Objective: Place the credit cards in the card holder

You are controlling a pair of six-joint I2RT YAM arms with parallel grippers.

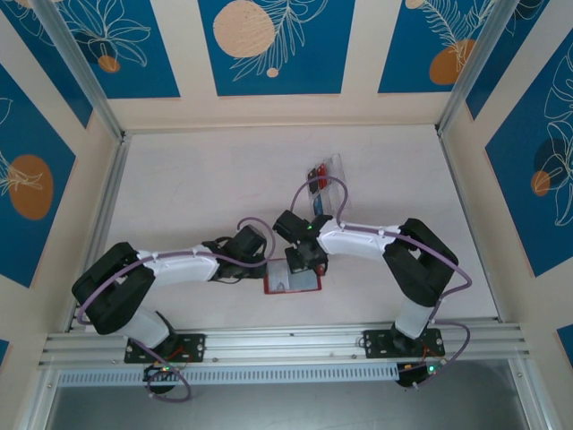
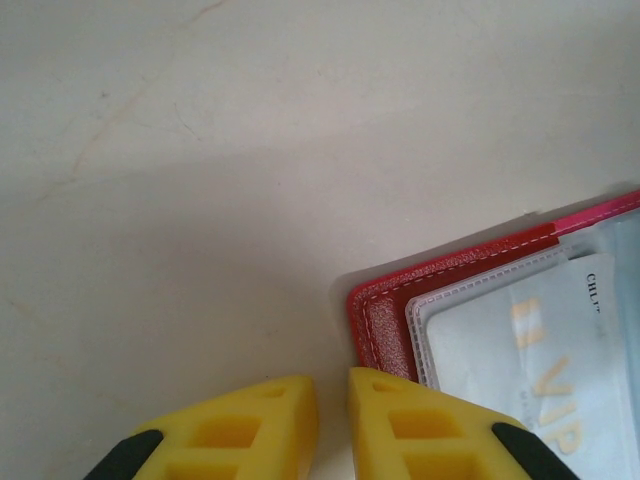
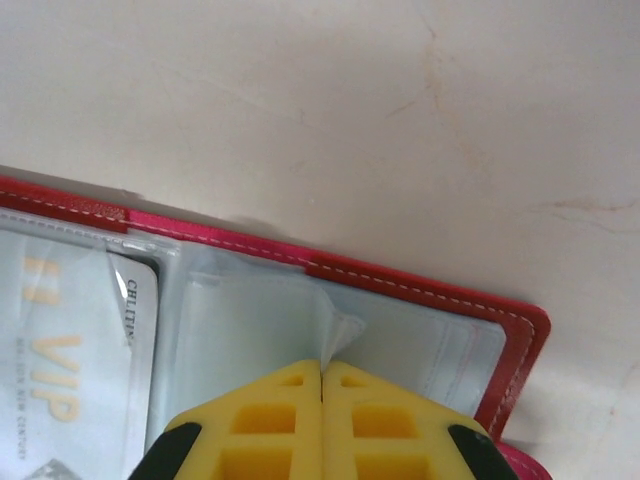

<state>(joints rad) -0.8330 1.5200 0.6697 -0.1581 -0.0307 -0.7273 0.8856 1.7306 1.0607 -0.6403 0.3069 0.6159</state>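
The card holder [image 1: 291, 280], a red wallet, lies open on the table in front of both arms, its clear sleeves [image 3: 250, 320] facing up. A pale card printed "VIP" [image 3: 60, 370] sits inside a left sleeve. My right gripper [image 3: 321, 368] is over the wallet, shut on the curled corner of a clear sleeve flap [image 3: 342, 328]. My left gripper [image 2: 332, 388] is at the wallet's left corner [image 2: 385, 325], jaws a narrow gap apart with only table between them; its right finger overlaps the red edge. More credit cards [image 1: 316, 174], red and dark, stand in a clear tray.
The clear plastic tray [image 1: 333, 188] stands on the table behind the right gripper [image 1: 303, 260]. The left gripper [image 1: 261, 262] lies low beside the wallet. Raised metal rails edge the table on the left, right and near sides.
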